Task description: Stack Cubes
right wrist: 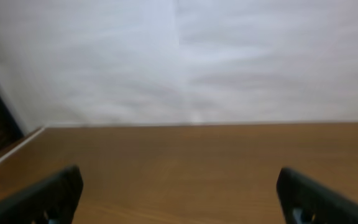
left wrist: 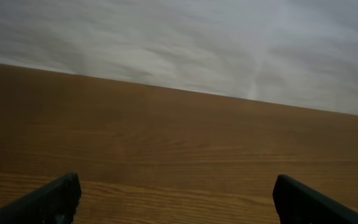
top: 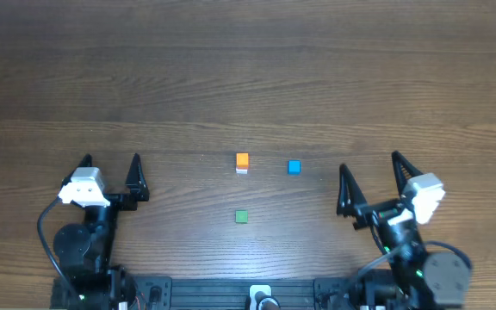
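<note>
The small blue cube (top: 294, 167) lies left of the right gripper (top: 369, 162), far nearer to it than to the left gripper (top: 110, 168). Both claws are spread apart and empty.

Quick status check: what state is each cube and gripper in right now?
orange cube: apparently on top of the white cube, not certain
white cube: mostly hidden at the orange cube's edge
blue cube: alone, unstacked
green cube: alone, unstacked
left gripper: open, empty
right gripper: open, empty
</note>
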Robot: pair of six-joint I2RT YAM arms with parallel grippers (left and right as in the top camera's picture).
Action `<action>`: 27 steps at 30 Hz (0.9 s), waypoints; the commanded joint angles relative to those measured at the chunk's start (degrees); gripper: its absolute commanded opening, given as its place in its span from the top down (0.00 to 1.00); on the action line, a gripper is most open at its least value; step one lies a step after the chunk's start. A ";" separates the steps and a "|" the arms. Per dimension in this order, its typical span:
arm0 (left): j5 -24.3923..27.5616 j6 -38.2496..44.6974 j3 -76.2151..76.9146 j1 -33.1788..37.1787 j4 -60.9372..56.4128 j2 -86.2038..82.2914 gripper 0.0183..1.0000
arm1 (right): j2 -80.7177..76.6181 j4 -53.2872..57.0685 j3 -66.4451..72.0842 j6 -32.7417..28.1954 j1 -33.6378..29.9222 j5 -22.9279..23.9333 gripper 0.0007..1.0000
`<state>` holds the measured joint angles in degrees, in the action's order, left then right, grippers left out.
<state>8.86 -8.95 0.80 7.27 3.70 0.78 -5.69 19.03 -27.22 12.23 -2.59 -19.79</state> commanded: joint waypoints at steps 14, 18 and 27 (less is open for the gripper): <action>0.72 1.05 -0.46 0.37 -0.24 -0.61 0.00 | -43.10 34.01 -42.56 0.37 4.72 -6.73 0.01; 0.72 1.05 -0.46 0.37 -0.26 -0.61 0.00 | -50.80 37.97 -43.28 1.81 13.75 0.11 0.01; 0.72 1.05 -0.46 0.37 -0.24 -0.61 0.00 | -63.41 41.51 -43.25 17.59 37.64 14.67 0.01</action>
<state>9.06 -8.93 0.80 7.27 3.64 0.62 -66.96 60.23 -69.49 22.59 29.95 -11.62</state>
